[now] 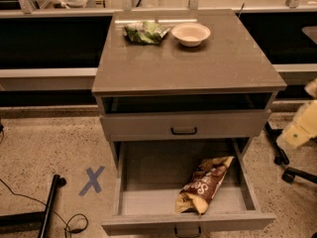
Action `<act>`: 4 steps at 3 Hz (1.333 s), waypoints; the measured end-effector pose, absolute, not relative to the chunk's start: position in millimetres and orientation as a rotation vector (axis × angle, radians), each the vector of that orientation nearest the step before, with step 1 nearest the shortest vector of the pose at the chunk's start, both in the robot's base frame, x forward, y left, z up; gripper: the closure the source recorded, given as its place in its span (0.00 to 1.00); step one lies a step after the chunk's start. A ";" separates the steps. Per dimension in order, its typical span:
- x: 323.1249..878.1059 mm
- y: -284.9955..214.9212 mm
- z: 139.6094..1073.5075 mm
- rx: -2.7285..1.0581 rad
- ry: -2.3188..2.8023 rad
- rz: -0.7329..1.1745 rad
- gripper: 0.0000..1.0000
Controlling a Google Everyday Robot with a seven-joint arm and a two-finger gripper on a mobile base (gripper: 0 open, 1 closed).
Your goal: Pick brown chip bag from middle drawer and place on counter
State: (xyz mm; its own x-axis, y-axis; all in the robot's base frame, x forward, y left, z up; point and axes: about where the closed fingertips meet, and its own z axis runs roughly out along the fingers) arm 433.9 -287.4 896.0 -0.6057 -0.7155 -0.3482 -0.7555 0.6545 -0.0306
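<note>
The brown chip bag (204, 184) lies flat in the right half of the open middle drawer (143, 182), its top end pointing to the back right corner. The drawer is pulled well out, with its small dark handle at the front bottom edge. The counter (198, 58) is the glossy grey-brown cabinet top above it. My gripper (300, 129) shows only as a pale yellowish shape at the right edge of the camera view, beside the cabinet at about the height of the upper drawer, well apart from the bag.
A green bag (144, 32) and a white bowl (190, 33) sit at the back of the counter. A shut shallower drawer front (183, 125) lies above the open one. A blue tape X (92, 180), a black stand and cables are on the floor left; chair wheels (292, 172) right.
</note>
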 end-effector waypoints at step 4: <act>425.6 -339.5 790.2 -0.466 2.811 0.486 0.00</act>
